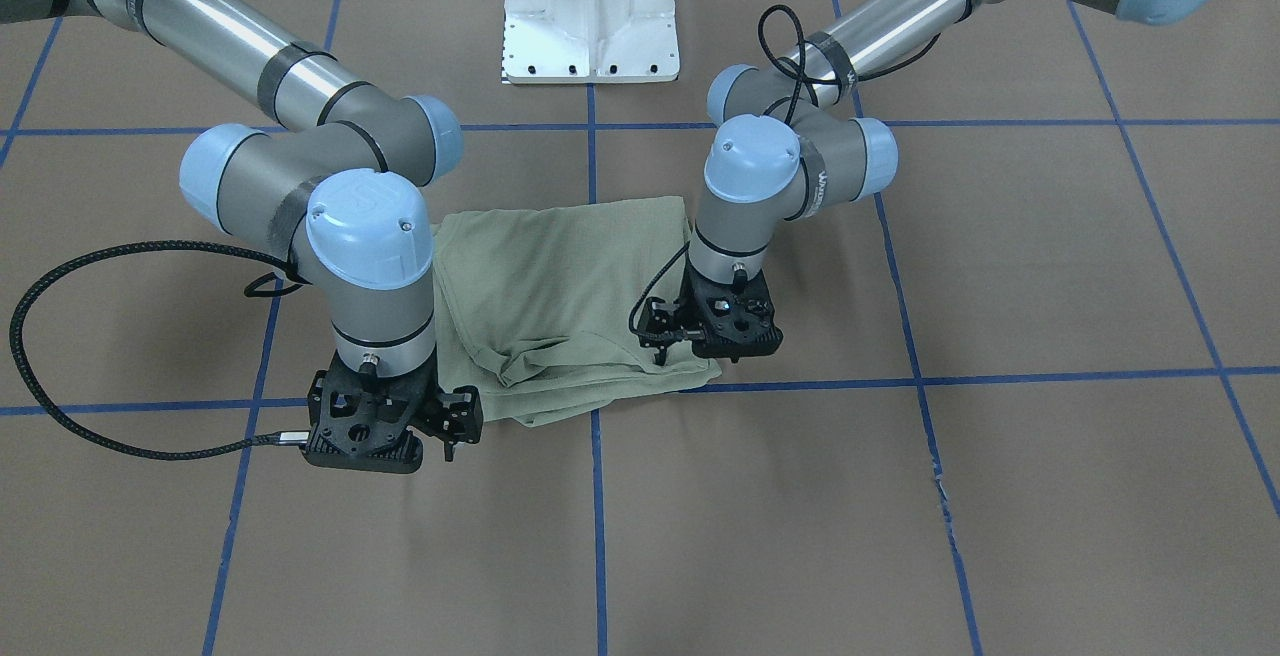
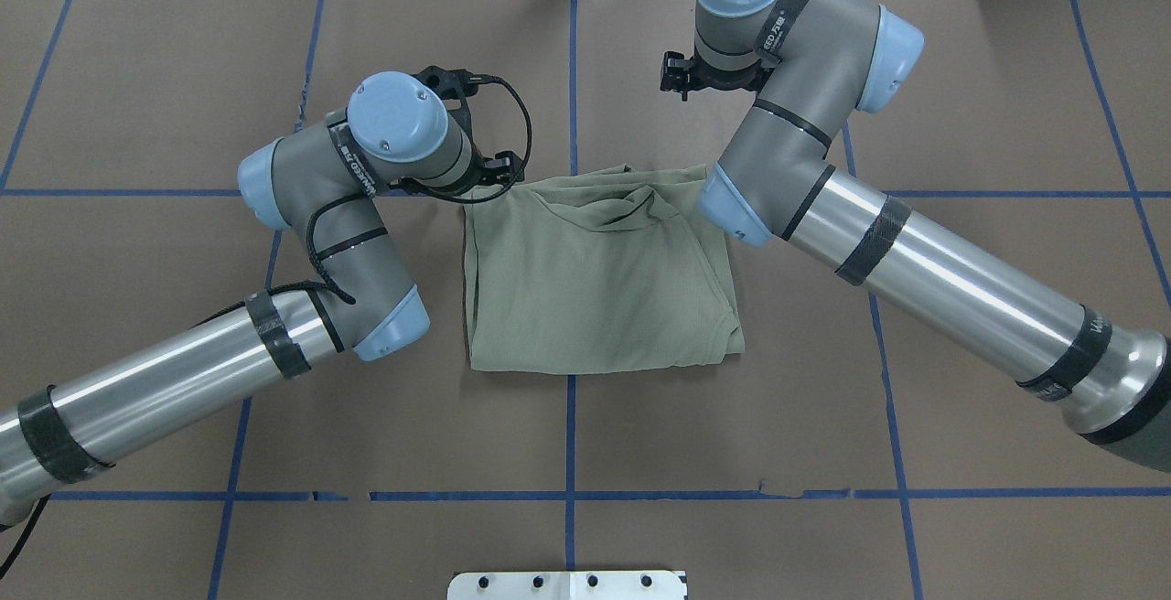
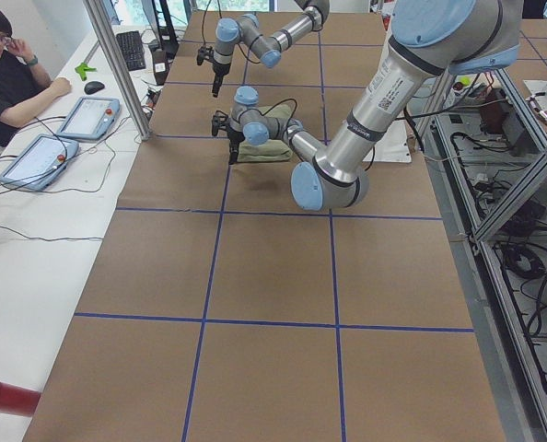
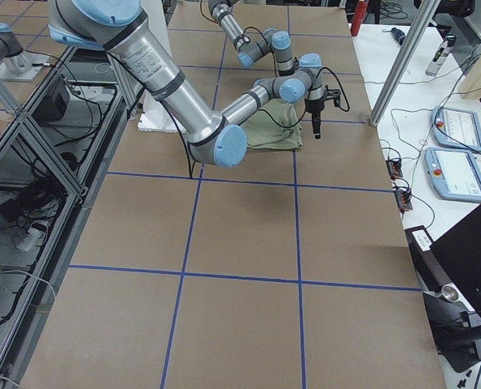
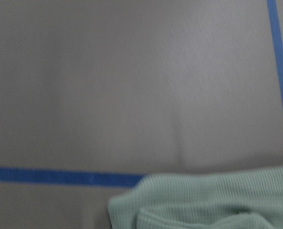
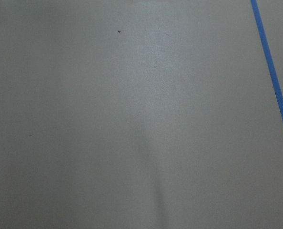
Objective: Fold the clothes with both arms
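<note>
The pale sage-green shirt (image 1: 560, 276) lies folded into a rough rectangle on the brown paper at the table's middle; it also shows in the overhead view (image 2: 595, 280). Its edge far from the robot base is bunched (image 2: 622, 202). My left gripper (image 1: 725, 336) points down over the shirt's far corner on my left; the left wrist view shows that corner (image 5: 203, 200) lying on the paper. My right gripper (image 1: 375, 436) hangs over bare paper just past the shirt's far corner on my right. Both grippers' fingers are hidden, so I cannot tell whether they are open or shut.
The white pedestal (image 1: 590, 16) stands at the robot's side of the table. Blue tape lines (image 1: 595, 496) cross the brown paper. A seated person (image 3: 6, 74) and tablets (image 3: 89, 115) are on a side table beyond the far edge.
</note>
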You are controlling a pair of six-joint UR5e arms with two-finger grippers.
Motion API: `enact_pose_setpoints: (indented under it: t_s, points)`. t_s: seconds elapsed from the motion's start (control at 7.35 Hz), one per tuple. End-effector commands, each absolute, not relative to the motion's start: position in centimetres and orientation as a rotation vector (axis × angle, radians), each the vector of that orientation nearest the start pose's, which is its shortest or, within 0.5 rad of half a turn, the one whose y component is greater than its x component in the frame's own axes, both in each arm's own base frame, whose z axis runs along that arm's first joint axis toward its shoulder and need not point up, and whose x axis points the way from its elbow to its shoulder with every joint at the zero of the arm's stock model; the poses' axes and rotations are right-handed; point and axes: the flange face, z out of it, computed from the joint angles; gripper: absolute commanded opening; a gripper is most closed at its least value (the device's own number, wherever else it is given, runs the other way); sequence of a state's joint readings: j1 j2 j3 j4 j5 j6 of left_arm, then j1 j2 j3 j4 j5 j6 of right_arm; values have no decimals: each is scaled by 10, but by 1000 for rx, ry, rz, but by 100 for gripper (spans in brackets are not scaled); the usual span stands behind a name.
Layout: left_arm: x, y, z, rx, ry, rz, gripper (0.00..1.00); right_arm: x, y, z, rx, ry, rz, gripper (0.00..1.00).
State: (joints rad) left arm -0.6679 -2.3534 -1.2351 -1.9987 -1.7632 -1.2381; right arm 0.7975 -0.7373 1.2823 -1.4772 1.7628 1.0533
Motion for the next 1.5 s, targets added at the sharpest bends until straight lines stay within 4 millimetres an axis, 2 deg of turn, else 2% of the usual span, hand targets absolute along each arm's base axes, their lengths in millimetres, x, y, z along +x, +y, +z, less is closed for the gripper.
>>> enact_pose_setpoints:
  t_s: [0.0,0.27,0.41,0.54,0.68,0.82,0.95,1.09,1.22,1.36]
  points:
    - [534,-621,291,272,807,-265,100,-469,-643,268,241,-615,207,100]
    - [509,-640,283,318,805,-211,100,-468,-643,271,223,-618,197,100]
    - [483,-654,280,297,830,-136,100,-451,-651,277,169,-650,169,100]
    - [425,-669,286,319,851,-73,100,-401,-663,296,130,-695,111,100]
    - [373,-657,310,335,839,10,100,-342,-658,334,148,-700,47,100]
    - [311,-653,323,374,810,69,100,-287,-653,367,149,-692,3,100]
    - [256,-650,338,409,785,154,100,-227,-653,382,150,-670,-67,100]
    - [194,-652,365,424,782,206,100,-171,-642,400,134,-638,-132,100]
    - [133,-647,406,445,760,284,100,-116,-625,433,118,-645,-171,100]
    - [68,-639,447,471,712,341,100,-62,-596,478,104,-694,-192,100]
